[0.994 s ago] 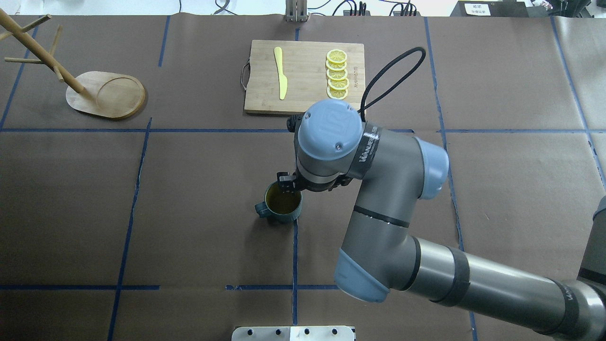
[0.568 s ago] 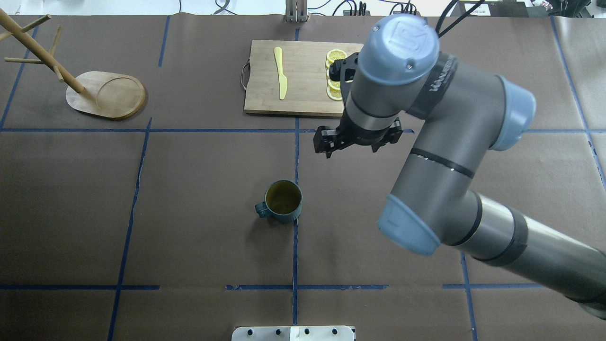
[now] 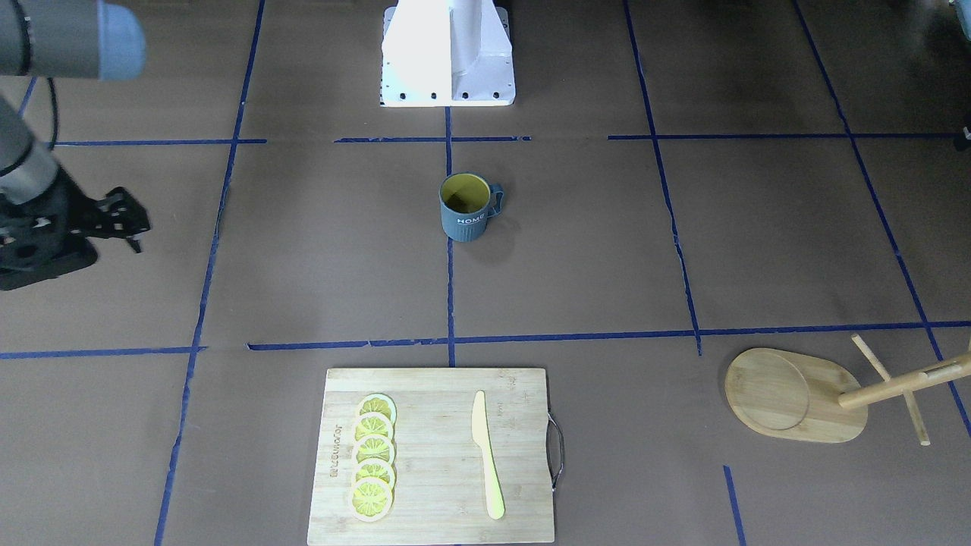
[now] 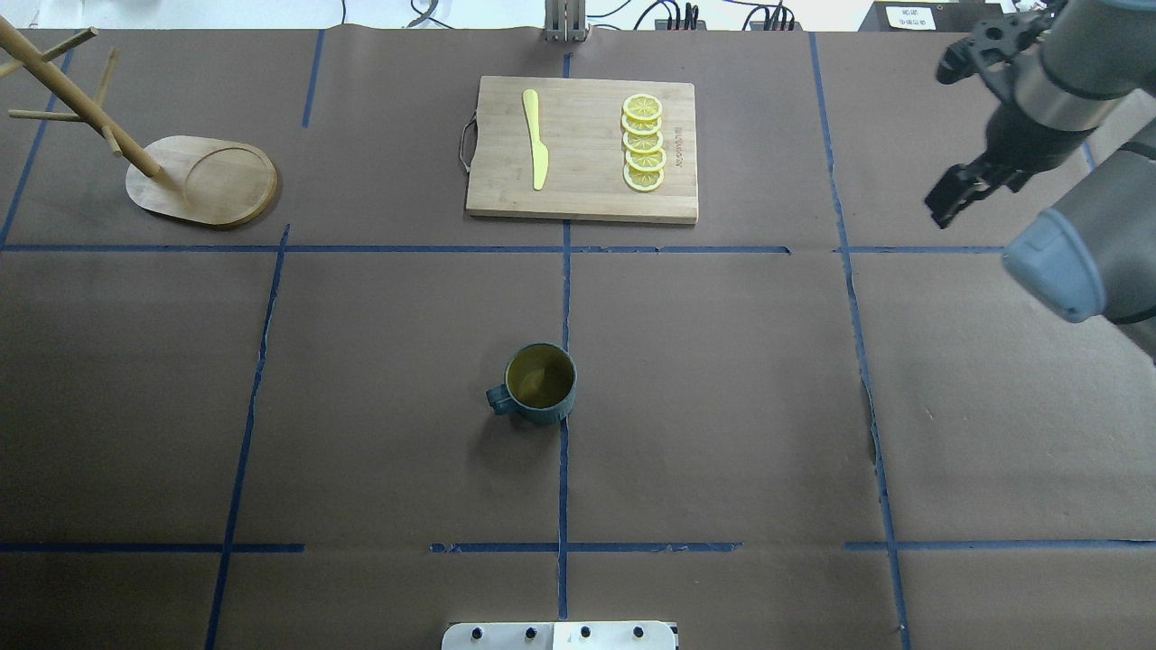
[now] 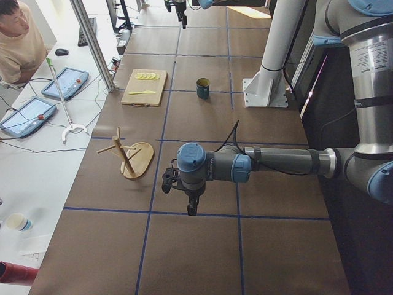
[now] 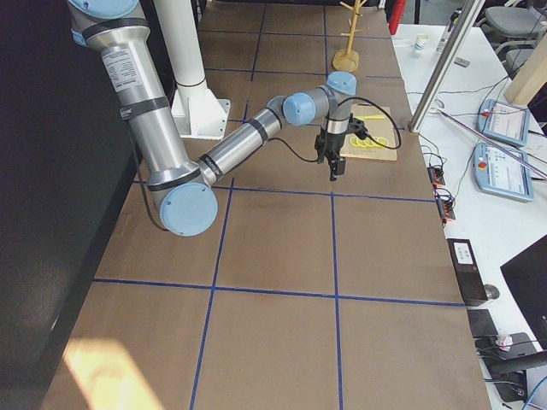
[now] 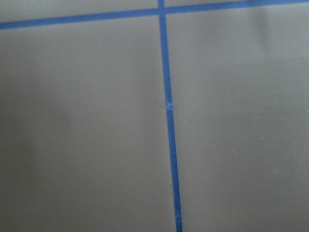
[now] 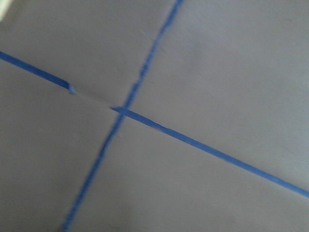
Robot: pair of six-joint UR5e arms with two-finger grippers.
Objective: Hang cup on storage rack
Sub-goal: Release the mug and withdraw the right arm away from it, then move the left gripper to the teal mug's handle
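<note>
On the brown-papered table (image 4: 379,361), no part of the hanging had yet been done. The right gripper (image 4: 944,203) hung over the far right area, well apart from everything and holding nothing; its jaws were wide open. The left gripper (image 5: 193,209) hovered over bare paper; whether its jaws were parted could not be told. The storage rack (image 4: 203,181) stood at the far left, its pegs bare. The cup (image 4: 540,384) sat upright mid-table on a tape line, the right gripper now withdrawn from it, so grasping, carrying and hooking its handle all remained.

Robotics lab: tape-gridded table (image 4: 722,406), operator's tablets (image 5: 66,82)
</note>
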